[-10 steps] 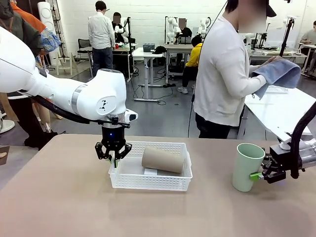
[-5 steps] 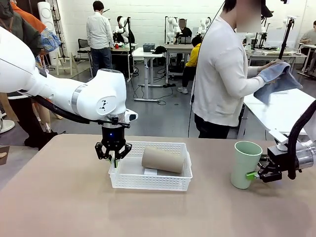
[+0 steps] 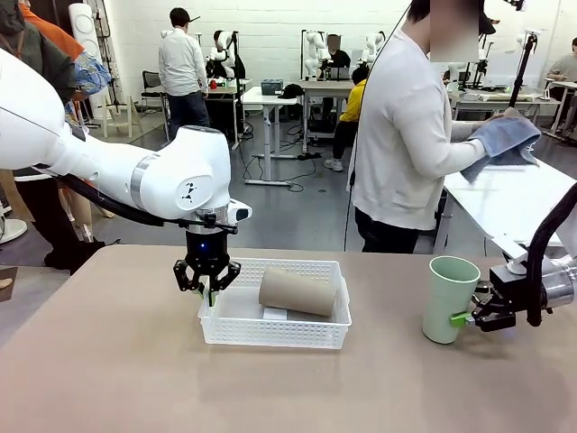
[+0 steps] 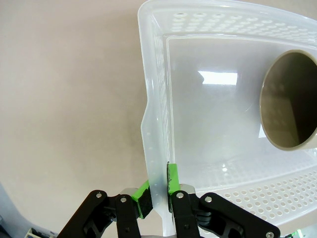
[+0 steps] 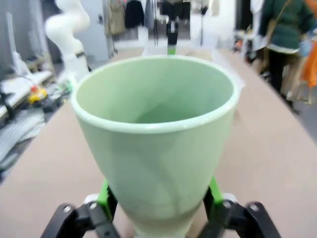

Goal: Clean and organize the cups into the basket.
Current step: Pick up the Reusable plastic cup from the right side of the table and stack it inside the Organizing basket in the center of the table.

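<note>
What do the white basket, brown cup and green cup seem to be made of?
The basket: translucent white plastic, glossy; light reflects on its floor. The brown cup: matte, no shine, perhaps ceramic or plastic. The green cup: smooth, faint rim sheen, likewise unclear.

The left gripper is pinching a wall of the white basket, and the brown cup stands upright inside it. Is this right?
Not quite. The brown cup lies on its side in the basket, as the front view shows. The left gripper does pinch the basket's wall.
</note>
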